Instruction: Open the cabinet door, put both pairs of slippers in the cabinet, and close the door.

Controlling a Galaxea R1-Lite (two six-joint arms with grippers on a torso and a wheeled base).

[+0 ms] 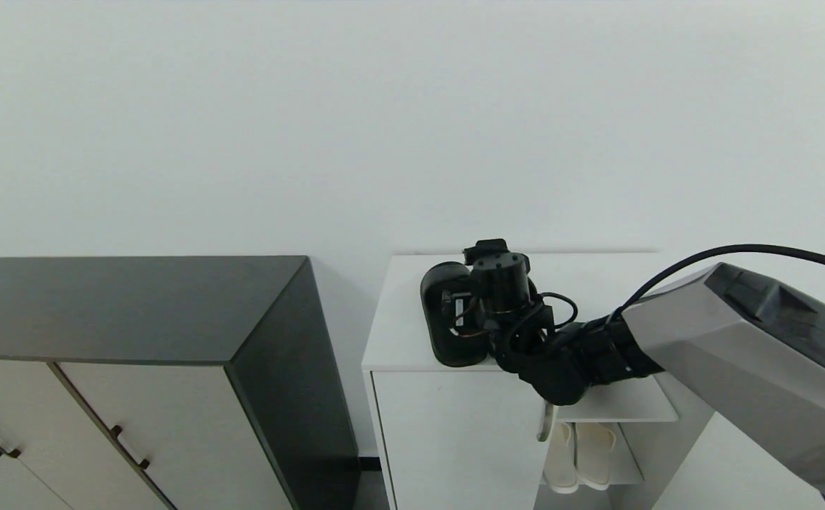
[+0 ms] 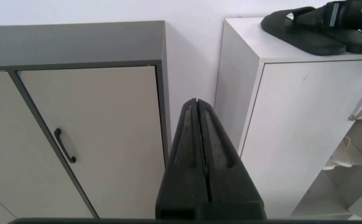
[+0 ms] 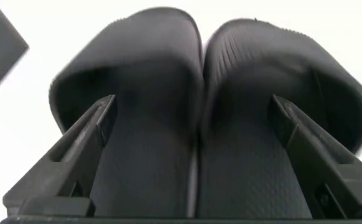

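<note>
Black slippers (image 1: pixel 448 319) lie side by side on top of the white cabinet (image 1: pixel 398 333), near its front edge. The right hand (image 3: pixel 190 109) is open around the pair, one finger against each outer side. White slippers (image 1: pixel 582 453) sit on a shelf inside the cabinet's open half. The left hand (image 2: pixel 196 106) is clenched, empty, before the grey cabinet (image 2: pixel 88 143).

A low sideboard (image 1: pixel 122 304) stands against the plain white wall (image 1: pixel 412 106). Its top and its side panel are dark grey, almost black. The front has pale beige doors (image 1: pixel 171 411), and all of them are closed. Each door carries a short black bar handle (image 1: pixel 129 448), mounted upright. Two such handles sit close together where two doors meet.
</note>
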